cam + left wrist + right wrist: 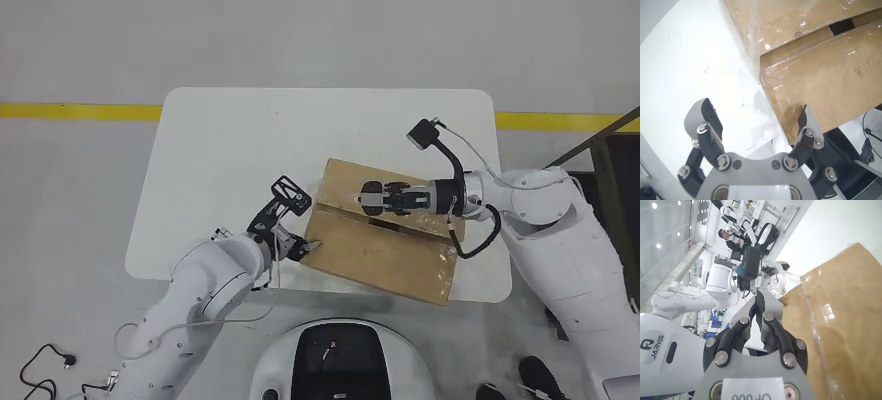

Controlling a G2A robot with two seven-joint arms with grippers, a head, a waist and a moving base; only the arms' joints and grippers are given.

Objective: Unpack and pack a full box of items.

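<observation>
A brown cardboard box (390, 250) wrapped in clear tape lies on the white table (240, 160), toward its near right side. Its top flaps lie closed, with a dark gap (842, 26) along the seam. My left gripper (300, 245) is at the box's near left corner, open, and that corner of the box (819, 85) sits between the fingers, one fingertip (803, 119) against the cardboard. My right gripper (365, 197) lies over the box top (838, 313), shut on a loose strip of clear tape (776, 279) at its tips.
The table's far and left parts are bare white surface. The box's near edge sits close to the table's front edge. A dark rack (615, 170) stands off the table's right side, and a yellow floor line (80, 111) runs behind.
</observation>
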